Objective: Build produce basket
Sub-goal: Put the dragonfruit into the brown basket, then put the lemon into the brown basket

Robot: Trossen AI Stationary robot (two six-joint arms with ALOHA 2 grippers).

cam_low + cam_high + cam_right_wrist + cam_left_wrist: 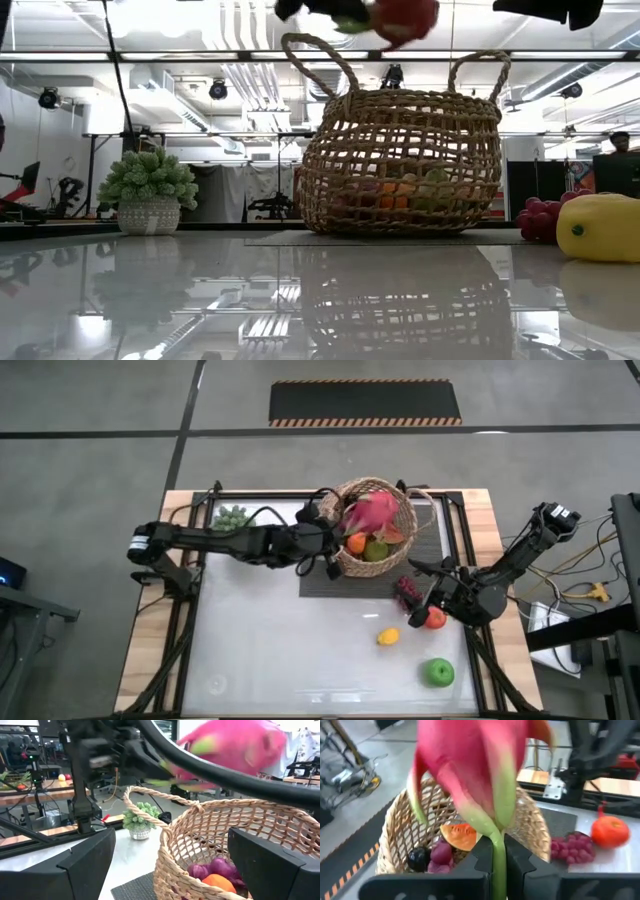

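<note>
Two arms: both reach toward the round tan woven wicker basket (378, 526), the left at work, the right waiting.
Left pincer (338, 528): closed on the green stem of the pink dragon fruit with green-tipped scales (368, 513), holding it just above the basket's rim.
Right pincer (432, 600): spread wide and holding nothing, high over the surface beside the basket.
Basket contents: beneath the left pincer lie an orange fruit (356, 543), a green-yellow fruit (376, 550), a watermelon slice (460, 835) and purple grapes (440, 853).
Produce left out: a dark red grape bunch (407, 593) and a round red tomato (435, 618) sit right by the right pincer; a yellow lemon (388, 636) and a green apple (438, 672) lie a little farther from it on the white surface (270, 650).
Step in hand: by my reading, dropping the dragon fruit into the basket.
Next move: likely lower it a touch over the open middle, then part the fingers so it settles without catching the rim.
Afterwards: four pieces remain near the right pincer.
</note>
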